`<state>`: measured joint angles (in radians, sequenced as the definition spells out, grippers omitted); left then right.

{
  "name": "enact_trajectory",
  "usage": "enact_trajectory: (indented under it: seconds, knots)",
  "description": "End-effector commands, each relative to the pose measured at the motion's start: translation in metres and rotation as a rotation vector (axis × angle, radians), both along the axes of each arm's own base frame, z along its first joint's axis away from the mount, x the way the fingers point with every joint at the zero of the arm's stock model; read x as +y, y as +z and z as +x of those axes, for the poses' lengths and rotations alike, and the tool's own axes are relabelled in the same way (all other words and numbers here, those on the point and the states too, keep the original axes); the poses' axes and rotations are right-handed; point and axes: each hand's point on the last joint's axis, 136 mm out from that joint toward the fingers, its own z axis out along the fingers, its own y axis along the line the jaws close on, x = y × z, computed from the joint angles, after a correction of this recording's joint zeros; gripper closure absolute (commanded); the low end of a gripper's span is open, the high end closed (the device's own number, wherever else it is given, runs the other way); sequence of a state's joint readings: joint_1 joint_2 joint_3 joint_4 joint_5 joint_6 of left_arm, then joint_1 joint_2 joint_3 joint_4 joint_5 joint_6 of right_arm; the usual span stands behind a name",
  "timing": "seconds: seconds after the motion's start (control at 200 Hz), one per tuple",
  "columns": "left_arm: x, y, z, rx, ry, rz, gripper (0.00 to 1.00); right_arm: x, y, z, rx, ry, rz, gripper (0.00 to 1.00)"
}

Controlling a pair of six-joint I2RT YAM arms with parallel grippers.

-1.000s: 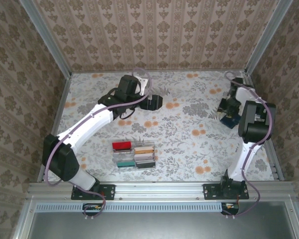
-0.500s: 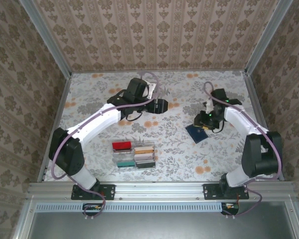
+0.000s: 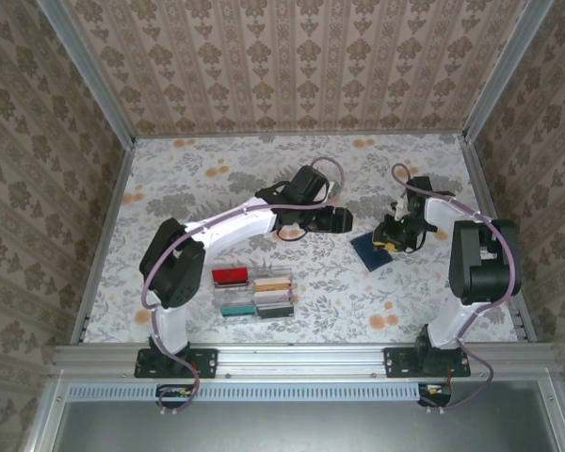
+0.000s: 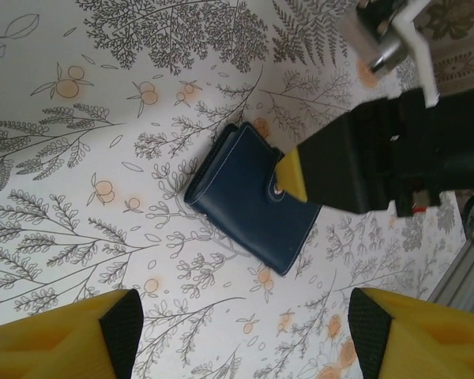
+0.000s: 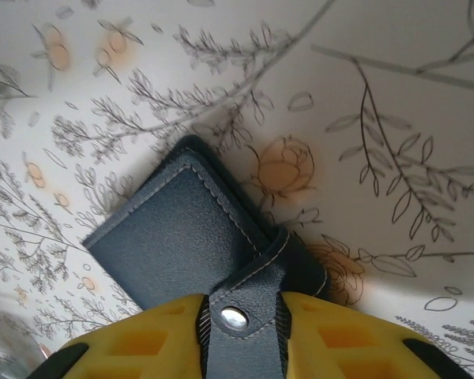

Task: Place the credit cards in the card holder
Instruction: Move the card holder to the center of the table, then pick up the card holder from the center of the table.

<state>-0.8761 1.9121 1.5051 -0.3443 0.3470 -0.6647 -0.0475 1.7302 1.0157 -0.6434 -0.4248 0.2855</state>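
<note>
Several credit cards [image 3: 232, 276] in rack [image 3: 214, 294], card holder [image 4: 237, 197] closed (tab [image 5: 238, 276] pinched by right end effector [image 5: 238, 320]), left end effector [image 4: 245, 324] released

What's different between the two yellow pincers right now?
The left pincer stands wide open with nothing in it; the right pincer is clamped on the tab of the card holder. The left one hangs above the table, apart from the card holder; the right one touches it. Both have yellow fingers with dark pads.
</note>
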Motion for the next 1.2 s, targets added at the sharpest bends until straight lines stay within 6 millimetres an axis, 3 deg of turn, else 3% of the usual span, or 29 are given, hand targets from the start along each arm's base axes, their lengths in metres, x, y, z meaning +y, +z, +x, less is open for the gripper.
enact_trajectory:
  seconds: [0.0,0.18,0.385,0.65,0.785,1.03,1.195]
  knots:
    - [-0.009,0.001,0.002,0.025,0.056,-0.005,0.27,0.013,-0.004,-0.020,0.025,0.001,0.057,0.72]
    - [-0.015,-0.013,-0.006,0.057,0.087,0.008,0.29,0.032,-0.006,-0.054,0.038,-0.045,0.128,0.73]
    - [-0.024,-0.036,-0.016,0.133,0.083,0.053,0.39,0.032,0.008,-0.052,-0.021,-0.060,0.132,0.72]
    - [-0.030,-0.057,-0.036,0.182,0.114,0.080,0.39,0.021,0.018,-0.052,-0.067,-0.081,0.067,0.70]
    - [-0.037,-0.065,-0.049,0.204,0.105,0.088,0.40,0.013,0.009,-0.060,-0.045,-0.081,0.011,0.69]
    - [-0.031,-0.080,-0.068,0.248,0.169,0.100,0.41,0.018,-0.003,-0.069,-0.013,-0.067,0.039,0.72]
    - [-0.039,-0.090,-0.078,0.286,0.162,0.066,0.45,0.019,-0.011,-0.076,0.023,-0.055,0.044,0.74]
